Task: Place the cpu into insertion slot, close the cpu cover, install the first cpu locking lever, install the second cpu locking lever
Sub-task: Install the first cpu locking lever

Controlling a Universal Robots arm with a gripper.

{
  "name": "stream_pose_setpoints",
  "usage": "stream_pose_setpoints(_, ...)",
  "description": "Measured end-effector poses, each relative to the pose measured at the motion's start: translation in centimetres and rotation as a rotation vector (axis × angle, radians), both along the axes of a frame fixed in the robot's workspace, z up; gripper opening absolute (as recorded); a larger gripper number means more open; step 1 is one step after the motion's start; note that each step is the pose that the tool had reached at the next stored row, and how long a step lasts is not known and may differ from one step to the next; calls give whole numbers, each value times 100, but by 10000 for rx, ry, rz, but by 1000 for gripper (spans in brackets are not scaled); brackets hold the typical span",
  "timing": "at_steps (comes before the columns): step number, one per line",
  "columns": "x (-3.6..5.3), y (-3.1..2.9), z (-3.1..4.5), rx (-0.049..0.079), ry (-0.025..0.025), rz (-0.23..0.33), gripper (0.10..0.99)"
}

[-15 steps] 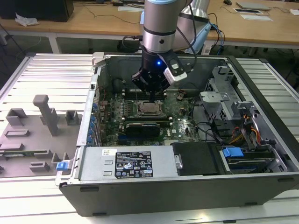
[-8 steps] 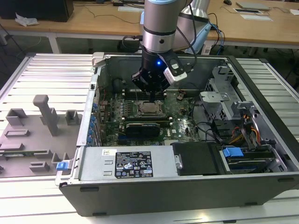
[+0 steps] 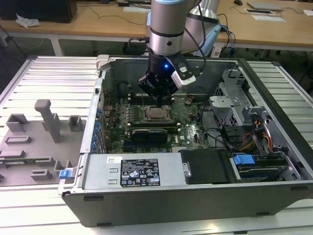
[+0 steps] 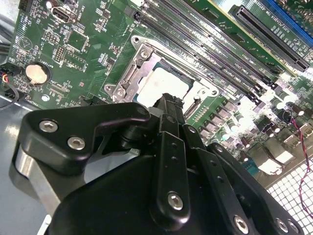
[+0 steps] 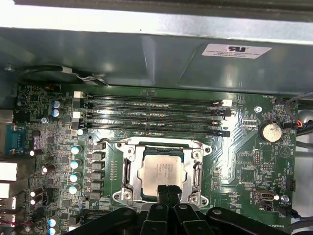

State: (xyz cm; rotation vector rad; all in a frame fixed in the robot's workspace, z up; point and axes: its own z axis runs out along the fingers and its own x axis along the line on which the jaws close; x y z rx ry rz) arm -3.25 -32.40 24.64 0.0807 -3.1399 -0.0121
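in the first wrist view our gripper (image 5: 168, 189), tips pressed together, has the seated cpu (image 5: 157, 167) just beneath it, so we judge any push on the cpu cover (image 5: 128, 167) should go straight and gentle.

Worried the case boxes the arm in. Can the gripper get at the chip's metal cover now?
Probably yes: the gripper hangs right at the edge of the cover inside the open case, with nothing between them.

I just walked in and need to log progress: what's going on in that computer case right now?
One robot arm's gripper is poised, fingers together, at the edge of the insertion slot. The cpu already sits in it, with the cpu cover lying flat around it. Whether the locking levers are latched I cannot tell.
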Motion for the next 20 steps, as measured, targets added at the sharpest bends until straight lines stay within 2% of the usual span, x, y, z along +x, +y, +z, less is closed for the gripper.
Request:
stream_pose_setpoints(3,0,0,1,-3,0,0,106)
stream_pose_setpoints(5,0,0,43,-2,0,-1,106)
stream_pose_setpoints(11,-13,0,50,-3,0,-2,106)
stream_pose_setpoints(18,-110,0,50,0,-1,0,106)
stream_pose_setpoints(20,-168,0,50,-1,0,-1,106)
